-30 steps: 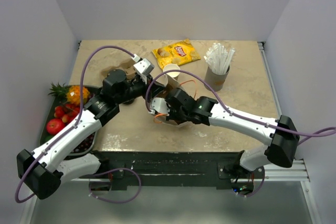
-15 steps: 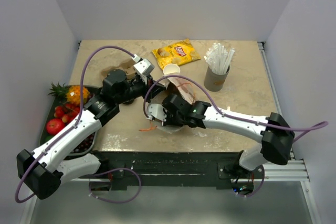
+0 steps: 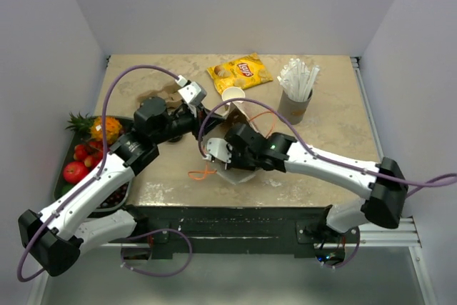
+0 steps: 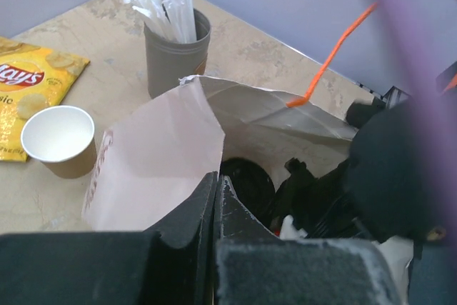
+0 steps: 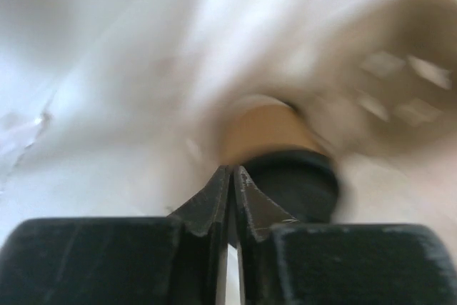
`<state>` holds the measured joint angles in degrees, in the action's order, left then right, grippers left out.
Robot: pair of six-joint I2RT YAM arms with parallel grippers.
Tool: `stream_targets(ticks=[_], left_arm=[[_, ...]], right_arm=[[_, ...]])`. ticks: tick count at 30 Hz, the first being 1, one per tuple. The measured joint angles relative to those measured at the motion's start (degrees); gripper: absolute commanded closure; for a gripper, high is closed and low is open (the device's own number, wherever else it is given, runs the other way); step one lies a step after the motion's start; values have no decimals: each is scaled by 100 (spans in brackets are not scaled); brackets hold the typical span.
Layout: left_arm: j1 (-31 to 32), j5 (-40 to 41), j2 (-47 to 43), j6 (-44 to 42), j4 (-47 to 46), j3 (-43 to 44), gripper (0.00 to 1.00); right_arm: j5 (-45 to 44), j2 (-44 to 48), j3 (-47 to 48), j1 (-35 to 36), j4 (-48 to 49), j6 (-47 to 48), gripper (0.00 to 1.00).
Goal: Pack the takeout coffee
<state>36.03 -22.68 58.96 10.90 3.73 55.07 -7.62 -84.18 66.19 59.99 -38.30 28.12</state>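
Tan paper cup [image 5: 260, 130] with its black lid [image 5: 293, 180] is inside the bag [image 4: 157, 155], just beyond my right jaws, which are together and hold nothing. My left jaws pinch the bag's rim. I judge the cup light, thin-walled and easily crushed; take it gently around the wall below the lid.

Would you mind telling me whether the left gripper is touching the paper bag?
Touching. The left wrist view shows the left gripper shut on the rim of the paper bag, with the paper pinched between its jaws.
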Motion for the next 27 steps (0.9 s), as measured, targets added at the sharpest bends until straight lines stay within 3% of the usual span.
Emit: stream_targets(ticks=[4,8,19,27], left_arm=[[11,-120,-118,4,-92,0,100],[11,-166,-153,35,-212,-33,100],[76,-247,-238,50,-236,-151,100],[81,-267,-227,48,-229,-151,100]], right_arm=[[579,780,197,-4,-170,-28,79],[907,1215,199,4,-210,-46,77],[1150,1213,334,0,-409,-166,74],[544,935,341,0,-501,286,80]])
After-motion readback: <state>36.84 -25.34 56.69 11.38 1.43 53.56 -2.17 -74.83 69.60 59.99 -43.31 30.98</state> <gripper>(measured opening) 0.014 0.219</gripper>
